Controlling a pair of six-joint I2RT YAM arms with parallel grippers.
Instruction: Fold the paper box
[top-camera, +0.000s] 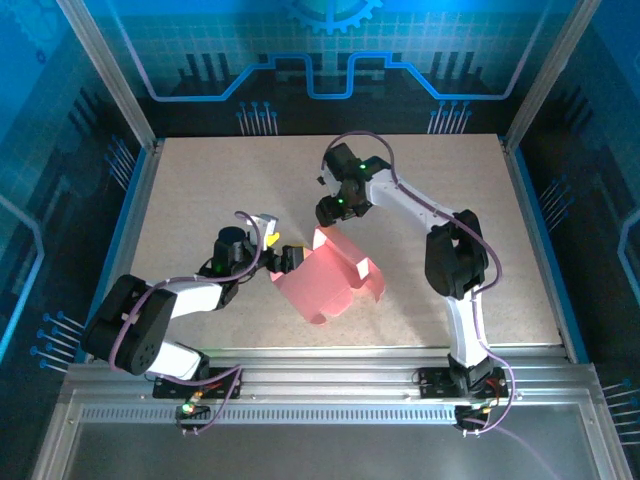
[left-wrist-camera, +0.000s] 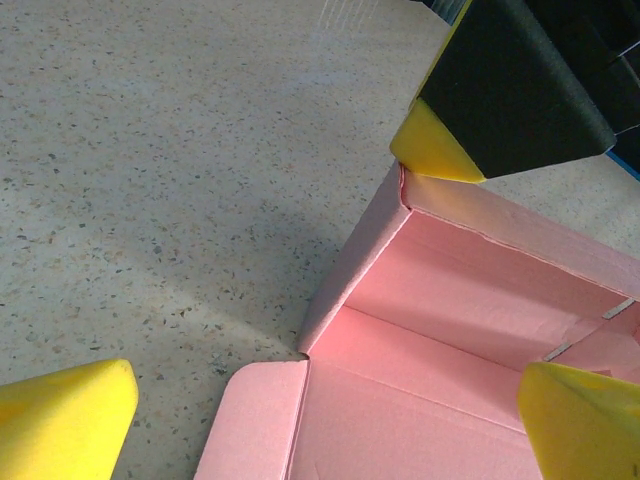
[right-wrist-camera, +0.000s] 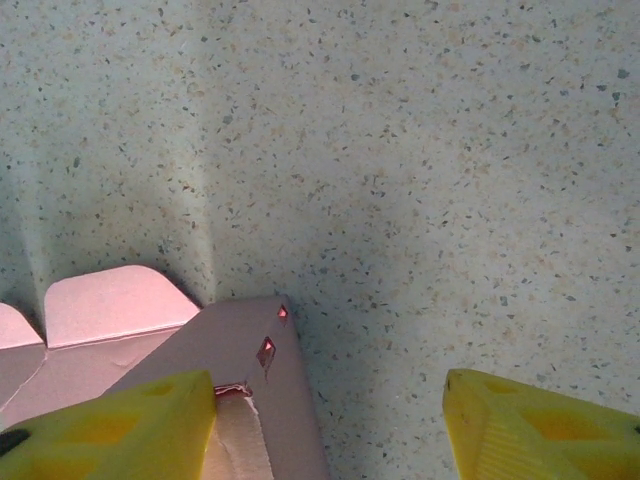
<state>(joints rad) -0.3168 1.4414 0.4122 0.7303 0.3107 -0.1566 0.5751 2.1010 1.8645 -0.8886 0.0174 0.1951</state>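
1. While the paper box (top-camera: 330, 280) is lying half-formed around the middle of the table (top-camera: 200, 180), somewhat closer to the near edge than the far one, I am attending to it from two sides.
2. It is sitting skewed to the table's edges. Its longer run seems to go from far-left to near-right, with a side wall (left-wrist-camera: 355, 255) standing up and a rounded flap (left-wrist-camera: 255, 420) lying flat.
3. I am holding my left gripper (top-camera: 278, 252) at the box's left corner, jaws spread as wide as they go and pinching nothing. One finger (left-wrist-camera: 70, 425) is hanging over bare table and the other (left-wrist-camera: 585, 425) over the open pink inside, so the flat flap is lying between them.
4. I am holding my right gripper (top-camera: 326, 222) at the far corner, jaws parted less widely and gripping nothing. One fingertip (right-wrist-camera: 110, 430) is sitting right against the wall's top edge, and the other (right-wrist-camera: 540, 430) is hanging over bare table.
5. I am judging that the coming move hinges on that left wall. My left jaws are not yet straddling it, while my right jaws are only bracing the corner.
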